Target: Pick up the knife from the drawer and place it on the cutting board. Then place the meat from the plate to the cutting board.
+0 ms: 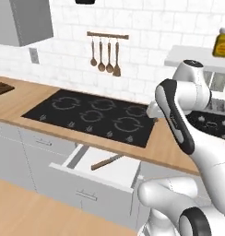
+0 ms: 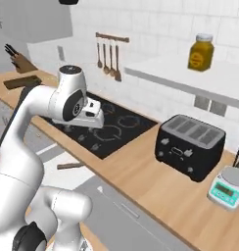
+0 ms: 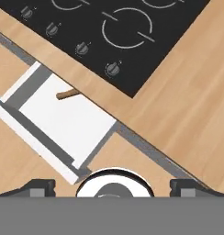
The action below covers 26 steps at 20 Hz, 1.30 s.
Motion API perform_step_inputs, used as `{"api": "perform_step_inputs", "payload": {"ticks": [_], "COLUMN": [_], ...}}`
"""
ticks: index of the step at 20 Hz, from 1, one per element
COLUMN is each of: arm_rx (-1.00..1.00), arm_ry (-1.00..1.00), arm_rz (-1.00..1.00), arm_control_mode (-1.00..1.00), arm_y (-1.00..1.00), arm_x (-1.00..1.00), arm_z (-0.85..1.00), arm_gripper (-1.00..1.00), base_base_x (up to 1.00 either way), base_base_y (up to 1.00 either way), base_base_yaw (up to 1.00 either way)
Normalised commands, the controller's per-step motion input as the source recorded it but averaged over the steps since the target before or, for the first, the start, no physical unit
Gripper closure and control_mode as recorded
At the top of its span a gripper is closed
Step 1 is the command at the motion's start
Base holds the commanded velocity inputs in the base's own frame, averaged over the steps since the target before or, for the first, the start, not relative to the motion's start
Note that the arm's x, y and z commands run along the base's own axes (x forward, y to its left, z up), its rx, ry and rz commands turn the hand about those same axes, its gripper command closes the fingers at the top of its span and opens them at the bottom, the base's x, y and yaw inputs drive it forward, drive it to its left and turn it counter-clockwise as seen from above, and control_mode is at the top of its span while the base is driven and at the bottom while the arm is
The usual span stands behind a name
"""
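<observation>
The drawer point(image 1: 118, 174) point(image 3: 70, 126) stands pulled out under the wooden counter, with a white floor and a light-grey front. In it lies the knife point(image 1: 107, 161) point(image 2: 69, 165) point(image 3: 68, 94); its brown handle shows and its blade is hidden under the counter edge. My gripper point(image 2: 81, 128) point(image 3: 113, 188) hangs open and empty above the counter's front edge, over the drawer's right side and well above the knife. The dark cutting board point(image 1: 1, 88) point(image 2: 22, 82) lies far to the left on the counter. The meat and the plate are out of view.
A black cooktop point(image 1: 91, 115) point(image 3: 118, 32) with front knobs sits behind the drawer. A knife block point(image 2: 18, 60) stands beyond the cutting board. To the right are a black toaster point(image 2: 190, 144), a scale point(image 2: 228, 188) and a jar point(image 2: 200, 51) on a shelf. Utensils point(image 1: 105, 57) hang on the wall.
</observation>
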Motion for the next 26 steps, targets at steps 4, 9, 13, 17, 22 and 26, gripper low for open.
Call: {"api": "perform_step_inputs", "payload": {"ticks": [4,9,13,17,22,26], "arm_rx": [0.00,0.00,0.00,0.00,0.00,0.00], "arm_ry": [0.00,0.00,0.00,0.00,0.00,0.00], "arm_rz": [0.00,0.00,0.00,0.00,0.00,0.00], "arm_control_mode": [1.00,1.00,1.00,1.00,1.00,1.00], "arm_y": [0.00,0.00,0.00,0.00,0.00,0.00], "arm_x": [0.00,0.00,0.00,0.00,0.00,0.00], "arm_z": [0.00,0.00,0.00,0.00,0.00,0.00], "arm_gripper": [-1.00,-1.00,-1.00,-1.00,-1.00,-1.00], "base_base_x": [-0.16,-0.40,-0.58,-0.30,0.02,0.01], "base_base_y": [0.00,-0.29,-0.51,-0.78,-0.55,-0.17], "base_base_yaw": [0.99,0.83,0.74,0.47,0.02,0.01]}}
